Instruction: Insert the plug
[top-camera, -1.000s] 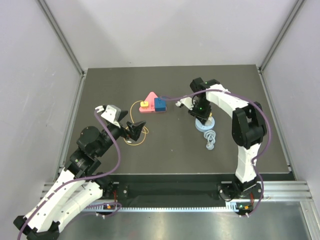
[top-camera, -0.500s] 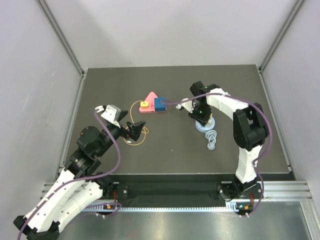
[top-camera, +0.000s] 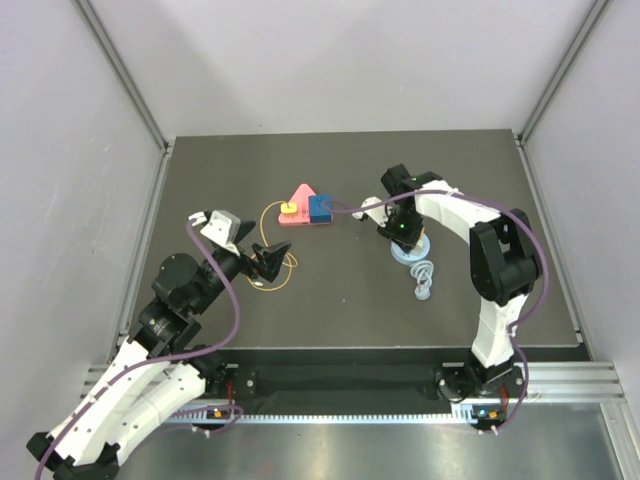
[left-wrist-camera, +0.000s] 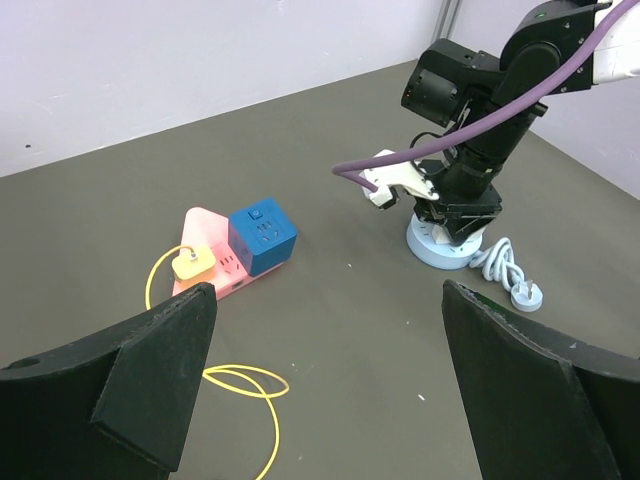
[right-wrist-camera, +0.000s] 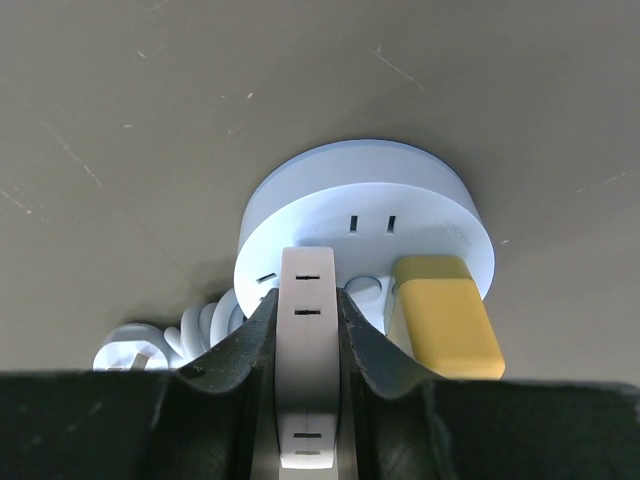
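1. Left arm folded low, forearm reaching right — left hand (top-camera: 268, 262) level, its fingers (left-wrist-camera: 150, 370) spread wide apart.
2. Right arm arched inward, wrist pointing straight down — right hand (top-camera: 403, 236) pinched tight onto a white plug.

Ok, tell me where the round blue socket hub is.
The socket hub sits right of centre on the table in the top view, directly under the right gripper clamping a white piece, its coiled cable just nearer the arm bases.
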